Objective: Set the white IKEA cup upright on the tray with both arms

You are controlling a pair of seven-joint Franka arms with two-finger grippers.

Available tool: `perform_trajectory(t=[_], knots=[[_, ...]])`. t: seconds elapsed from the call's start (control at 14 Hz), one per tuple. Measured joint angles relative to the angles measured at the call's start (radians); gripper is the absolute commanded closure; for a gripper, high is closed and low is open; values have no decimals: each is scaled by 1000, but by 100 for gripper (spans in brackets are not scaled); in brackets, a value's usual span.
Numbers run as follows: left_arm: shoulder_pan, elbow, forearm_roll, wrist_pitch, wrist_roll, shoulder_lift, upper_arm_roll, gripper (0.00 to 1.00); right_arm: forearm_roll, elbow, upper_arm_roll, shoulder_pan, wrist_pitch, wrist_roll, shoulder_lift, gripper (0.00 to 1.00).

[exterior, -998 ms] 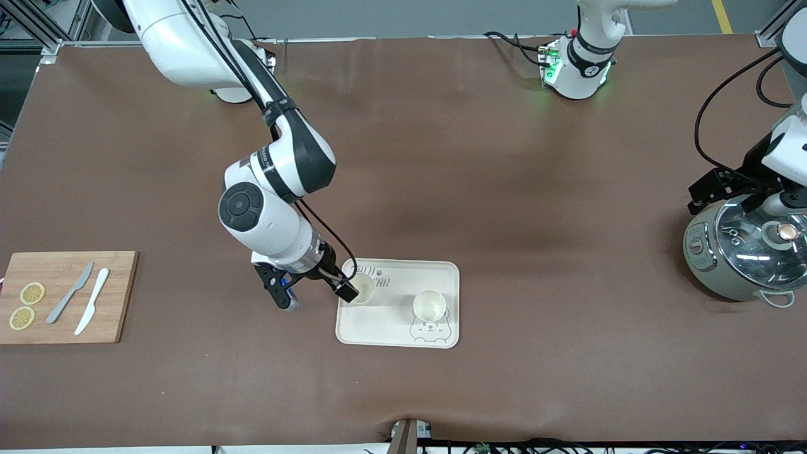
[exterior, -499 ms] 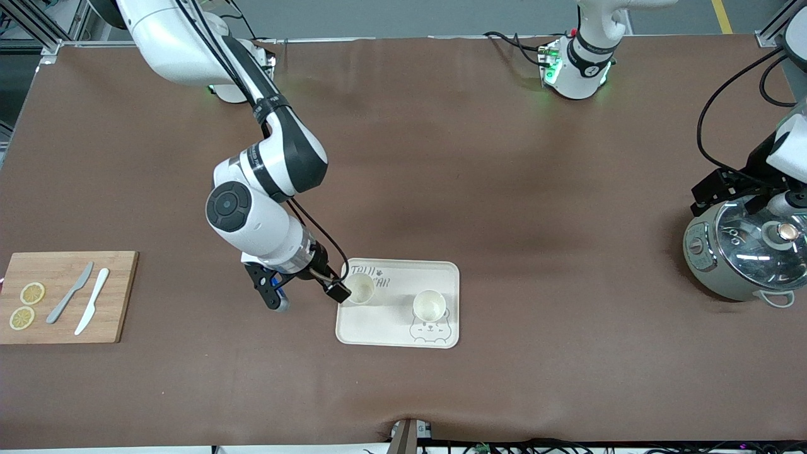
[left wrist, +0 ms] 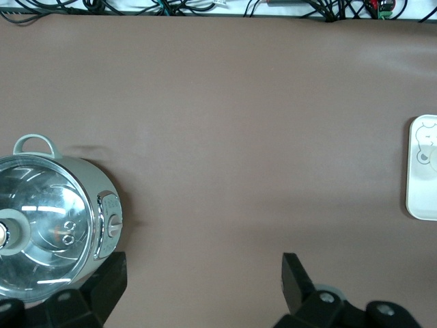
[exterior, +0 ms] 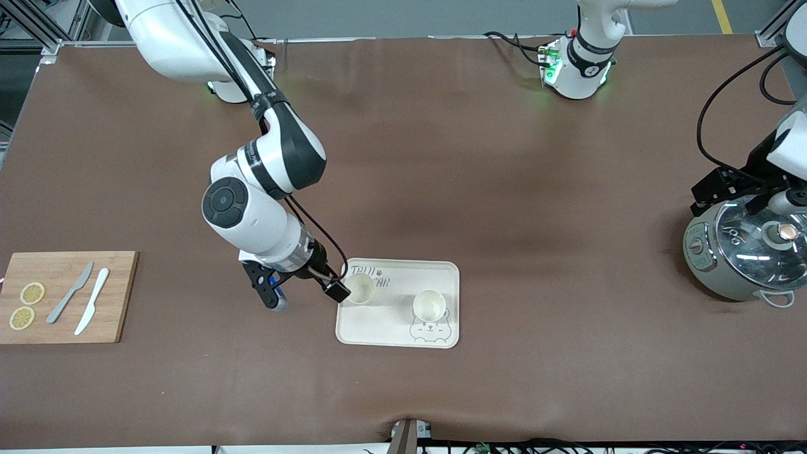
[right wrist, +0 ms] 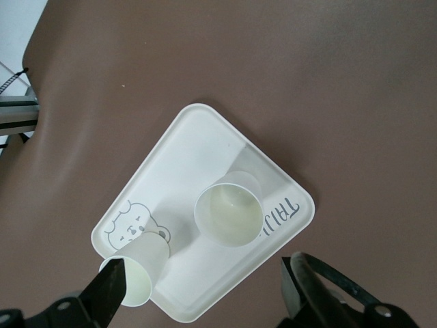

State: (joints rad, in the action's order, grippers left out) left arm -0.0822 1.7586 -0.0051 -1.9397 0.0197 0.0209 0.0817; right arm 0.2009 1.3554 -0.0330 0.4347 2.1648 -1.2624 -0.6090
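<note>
My right gripper (exterior: pixel 302 296) hangs with its fingers spread wide and holding nothing, over the tray's (exterior: pixel 397 337) edge toward the right arm's end of the table, just beside the cup (exterior: pixel 360 288) that stands upright on the lettered part. On the tray's face as the front camera shows it, that cup sits at about ten o'clock and a second cup (exterior: pixel 429 305) at about four o'clock, above the printed bear, also mouth up; the two are apart. My wrist camera shows both cups (right wrist: pixel 229 214) as thin-walled and tapered, so I judge them light, stiff, slick and easy to tip. If I must take one again, I would pinch the wall just under the rim, gently. My left gripper (exterior: pixel 731 189) waits, fingers wide, over the cooker (exterior: pixel 741 255) at the left arm's end of the table.
</note>
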Motion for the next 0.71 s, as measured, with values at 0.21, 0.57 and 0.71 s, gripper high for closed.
perform_trajectory(t=[0.21,0.57,0.71], knots=[[1,-3,0,0,0,-1,0,0,0,0,2,-9,-7,0,13,0],[4,-9,-1,0,0,-1,0,0,0,0,2,-42,-52,6,31,0],[4,-11,-1,0,1,-1,0,0,0,-1,2,-51,-52,21,36,0]])
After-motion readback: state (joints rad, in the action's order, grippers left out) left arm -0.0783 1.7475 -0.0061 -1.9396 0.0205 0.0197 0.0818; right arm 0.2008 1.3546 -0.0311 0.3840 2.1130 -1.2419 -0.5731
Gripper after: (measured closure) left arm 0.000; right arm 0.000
